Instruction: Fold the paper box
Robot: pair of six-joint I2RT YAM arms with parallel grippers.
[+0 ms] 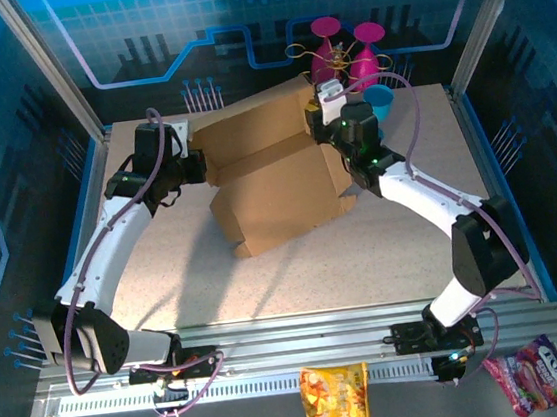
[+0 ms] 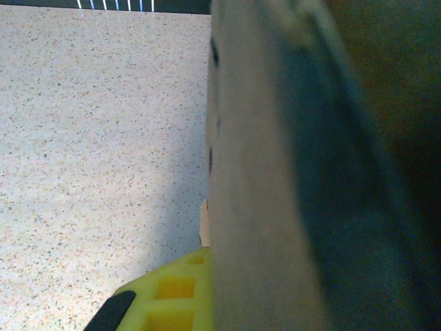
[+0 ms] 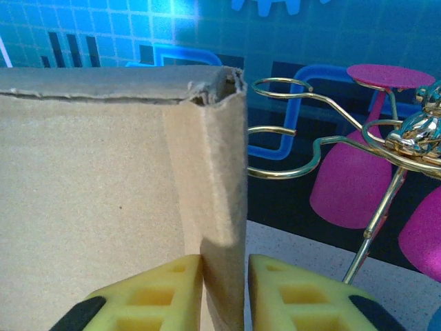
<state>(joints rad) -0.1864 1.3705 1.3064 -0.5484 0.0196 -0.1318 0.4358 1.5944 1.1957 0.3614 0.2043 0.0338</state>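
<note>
Worktop [image 1: 166,282], speckled, carries the box [image 1: 281,183] at its centre-rear, between the two arms. The box is part-formed: a low front body lies towards the near side and a tall rear panel stands raised behind it, tilted rather than square. The left tool [image 1: 196,164] is at the left end of that panel. In the left wrist view one yellow finger [image 2: 169,296] lies against the cardboard face and the other is hidden behind it; the tool is closed, judged pinched on the box edge, likely to keep the panel up and stop the box sliding. The right tool [image 3: 224,276] straddles the right corner wall, a finger close on each side of the folded-over cardboard. It sits slack rather than pressing. This placement suits holding the corner crease true. Judged mid-task: walls are up and the lid is not yet closed. Behind the box are a gold rack [image 1: 342,60] with pink glasses and a blue cup [image 1: 379,101], near the right arm — a snag risk. Two snack packets [image 1: 335,398] lie off the worktop at the near rail.
</note>
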